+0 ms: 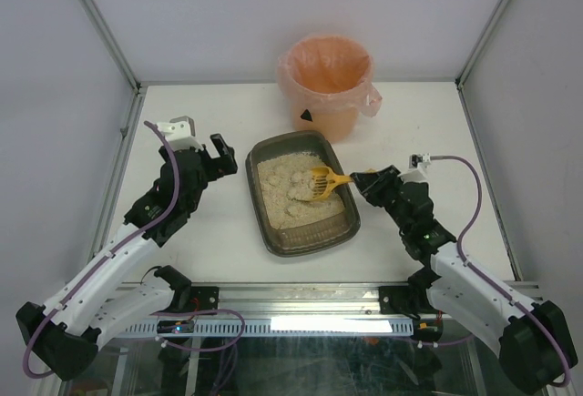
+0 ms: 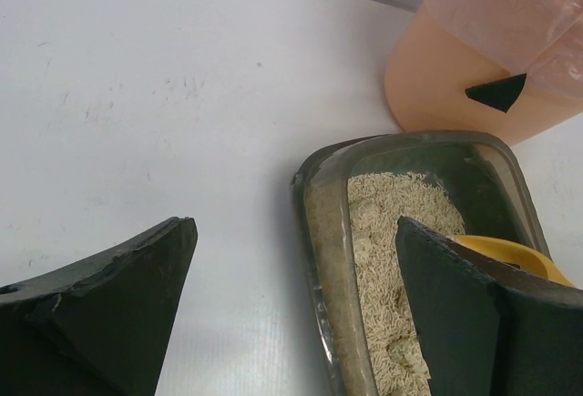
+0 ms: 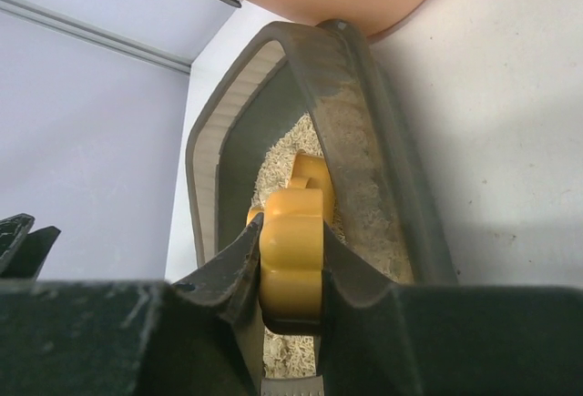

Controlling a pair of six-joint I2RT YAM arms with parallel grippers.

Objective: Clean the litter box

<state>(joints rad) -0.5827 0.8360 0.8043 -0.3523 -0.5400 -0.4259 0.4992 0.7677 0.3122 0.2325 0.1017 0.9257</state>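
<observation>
The litter box [image 1: 310, 242], a shallow dark tray of beige litter, lies at the table's middle. A yellow scoop [image 1: 320, 183] rests with its head in the litter, and my right gripper [image 1: 361, 180] is shut on its handle from the box's right side. In the right wrist view the fingers of the right gripper [image 3: 291, 232] clamp the yellow handle [image 3: 293, 259] above the box's right wall [image 3: 383, 168]. My left gripper [image 1: 221, 155] stands open just left of the box. Its jaws [image 2: 293, 225] hang to the left of and above the box's left rim [image 2: 321, 232] without touching it.
An orange-pink bag-lined bucket [image 1: 328, 82] stands right behind the box, almost touching its far end; it also shows as the bucket [image 2: 446, 77] in the left wrist view. White walls and a metal frame [image 1: 100, 32] close in the table on three sides.
</observation>
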